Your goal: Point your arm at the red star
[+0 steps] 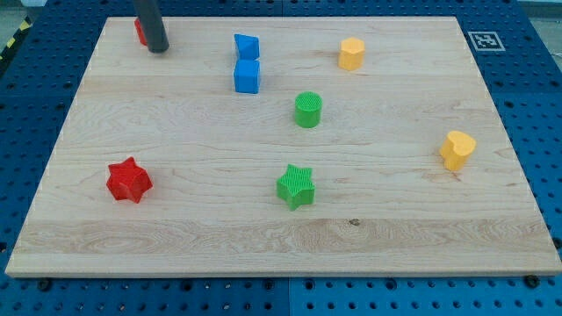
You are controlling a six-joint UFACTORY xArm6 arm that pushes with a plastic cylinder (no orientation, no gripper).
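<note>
The red star (129, 180) lies on the wooden board (193, 237) at the view's lower left. My tip (158, 50) is at the view's top left, far above the red star and apart from it. The rod partly hides a second red block (140, 32) just to its left, whose shape I cannot make out.
A blue triangular block (247, 46) sits just above a blue cube (248, 76) at top centre. A green cylinder (308, 110) and a green star (296, 186) lie mid-board. A yellow hexagonal block (351, 53) is at upper right, a yellow heart (457, 149) at right.
</note>
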